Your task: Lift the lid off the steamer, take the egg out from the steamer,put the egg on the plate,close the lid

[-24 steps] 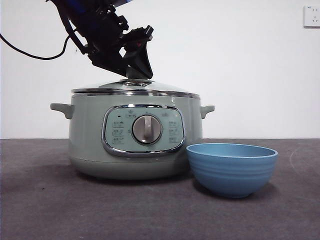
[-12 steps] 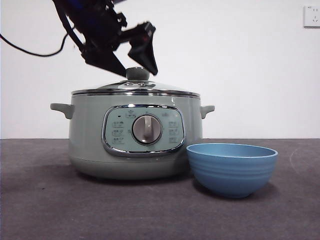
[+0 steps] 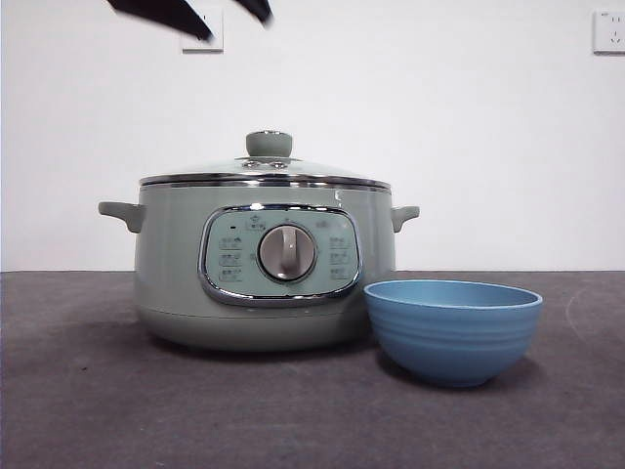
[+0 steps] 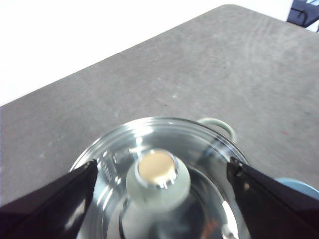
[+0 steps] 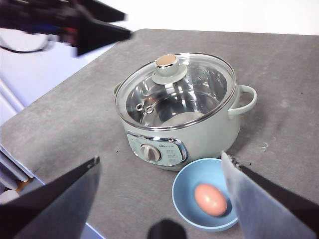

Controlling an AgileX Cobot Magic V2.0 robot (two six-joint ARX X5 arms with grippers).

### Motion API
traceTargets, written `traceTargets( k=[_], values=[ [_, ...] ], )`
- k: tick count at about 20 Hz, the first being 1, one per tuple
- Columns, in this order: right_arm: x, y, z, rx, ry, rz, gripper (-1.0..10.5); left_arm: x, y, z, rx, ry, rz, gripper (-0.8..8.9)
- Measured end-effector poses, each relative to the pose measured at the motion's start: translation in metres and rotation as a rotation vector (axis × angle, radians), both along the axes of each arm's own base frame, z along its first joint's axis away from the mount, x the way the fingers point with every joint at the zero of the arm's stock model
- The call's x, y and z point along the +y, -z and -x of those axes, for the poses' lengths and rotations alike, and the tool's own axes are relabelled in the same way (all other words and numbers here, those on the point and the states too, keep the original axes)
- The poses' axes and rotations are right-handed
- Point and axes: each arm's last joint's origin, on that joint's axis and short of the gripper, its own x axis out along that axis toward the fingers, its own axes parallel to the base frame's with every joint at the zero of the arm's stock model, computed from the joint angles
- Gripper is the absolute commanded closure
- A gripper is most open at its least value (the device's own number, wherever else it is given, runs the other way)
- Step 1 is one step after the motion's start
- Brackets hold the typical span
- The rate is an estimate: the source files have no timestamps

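Observation:
The sage-green steamer [image 3: 264,283] stands on the grey table with the glass lid [image 3: 264,174] seated on it and the green knob [image 3: 269,144] free. My left gripper [image 3: 234,24] is open, high above the knob, only its black tips showing at the top edge. In the left wrist view its jaws stand wide apart above the knob [image 4: 157,174]. The blue plate [image 3: 452,327] stands just right of the steamer. The egg [image 5: 210,199] lies inside the plate [image 5: 179,184]; in the front view the plate's wall hides it. My right gripper [image 5: 160,159] is open and empty, high above the plate.
A white wall rises behind the table, with sockets [image 3: 607,31] on it. The table's edge [image 5: 45,144] runs left of the steamer in the right wrist view. The left arm [image 5: 75,25] hangs over that side.
My left gripper, which was around the lid knob, has opened and risen at a slant, almost out of the front view. The lid stays on the steamer.

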Motion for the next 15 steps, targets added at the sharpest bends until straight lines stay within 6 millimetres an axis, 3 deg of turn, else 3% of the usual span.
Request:
traceTargets(
  k=[5,12,13,15],
  values=[
    [-0.001,0.004,0.001,0.035,-0.001,0.022,5.4,0.028,-0.024,0.053,0.037,0.013,0.003,3.74],
    [0.000,0.013,0.006,0.150,-0.100,0.042,5.4,0.059,-0.034,0.112,0.154,0.092,0.046,3.82],
    [0.000,0.014,0.007,0.168,-0.118,0.043,5.4,0.062,-0.033,0.118,0.174,0.107,0.051,4.17],
    [0.000,0.016,0.009,0.197,-0.142,0.045,5.9,0.066,-0.032,0.128,0.216,0.130,0.056,5.98]
  ],
)
